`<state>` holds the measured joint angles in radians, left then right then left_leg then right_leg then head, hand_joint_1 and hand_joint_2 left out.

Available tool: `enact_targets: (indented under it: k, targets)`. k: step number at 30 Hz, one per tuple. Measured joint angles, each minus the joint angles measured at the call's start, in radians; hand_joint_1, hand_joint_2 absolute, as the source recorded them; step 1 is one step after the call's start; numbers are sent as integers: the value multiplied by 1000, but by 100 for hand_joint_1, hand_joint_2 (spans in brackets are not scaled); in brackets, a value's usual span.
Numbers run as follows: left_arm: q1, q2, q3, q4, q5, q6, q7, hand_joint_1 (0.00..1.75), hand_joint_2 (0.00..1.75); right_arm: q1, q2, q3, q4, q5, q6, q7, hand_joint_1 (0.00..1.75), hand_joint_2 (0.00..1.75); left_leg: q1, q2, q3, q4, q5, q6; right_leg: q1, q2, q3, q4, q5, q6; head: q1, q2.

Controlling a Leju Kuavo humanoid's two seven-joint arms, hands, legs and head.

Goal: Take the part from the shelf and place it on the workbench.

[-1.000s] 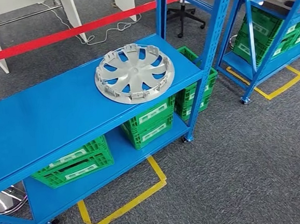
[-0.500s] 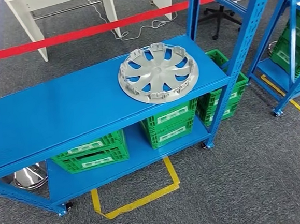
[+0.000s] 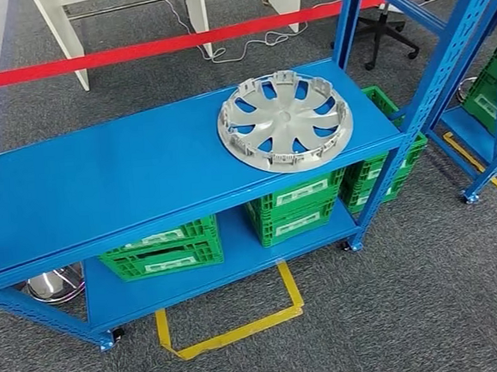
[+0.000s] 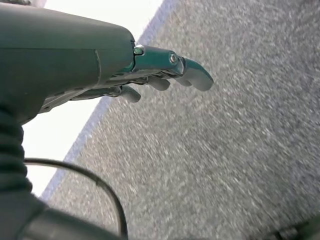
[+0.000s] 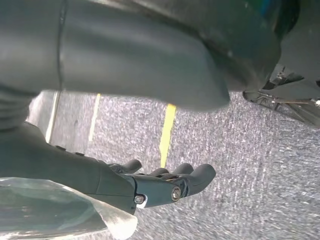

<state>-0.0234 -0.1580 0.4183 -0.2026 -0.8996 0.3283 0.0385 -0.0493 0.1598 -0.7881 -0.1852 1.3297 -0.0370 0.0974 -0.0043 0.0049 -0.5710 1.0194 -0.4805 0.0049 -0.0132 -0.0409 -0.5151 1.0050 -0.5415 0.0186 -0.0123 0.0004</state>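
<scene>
The part, a silver wheel cover [image 3: 285,120] with curved spokes, lies flat on the right half of the blue shelf's [image 3: 121,174] upper board in the head view. In the left wrist view my left hand [image 4: 162,67] hangs over grey carpet with fingers stretched out and nothing in it. My right hand [image 5: 166,182] in the right wrist view also hangs over the carpet, fingers extended and holding nothing. Both hands are far from the wheel cover.
Green crates [image 3: 163,247] [image 3: 295,204] [image 3: 381,171] stand on and beside the lower board. A red tape barrier [image 3: 157,47] runs behind the shelf, with white table legs [image 3: 65,37] beyond. A second blue rack [image 3: 485,90] stands right. Yellow floor tape [image 3: 244,328] marks the carpet in front.
The whole head picture has shifted right and slightly down, so the camera has turned left. The wheel cover has stayed in its place on the shelf.
</scene>
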Motion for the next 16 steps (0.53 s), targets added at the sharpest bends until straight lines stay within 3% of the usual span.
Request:
enact_targets:
  k: [11,15,16]
  targets:
    - [29,32,-57,-9,197,-72,-4,0,175,38,-24,126,-37,-289,7,-15,0,175,0,0,3,1,-2,7,0,0,3,-5,2,6,-1,0]
    - [43,45,-90,-21,270,-99,-6,0,0,53,-37,189,-53,-399,11,-24,0,0,1,0,4,0,-2,7,1,0,3,-5,1,7,-1,0]
    - [45,47,-95,-23,280,-103,-6,0,0,55,-39,198,-56,-414,12,-25,0,0,1,0,4,0,-2,7,1,0,2,-5,1,7,-1,0]
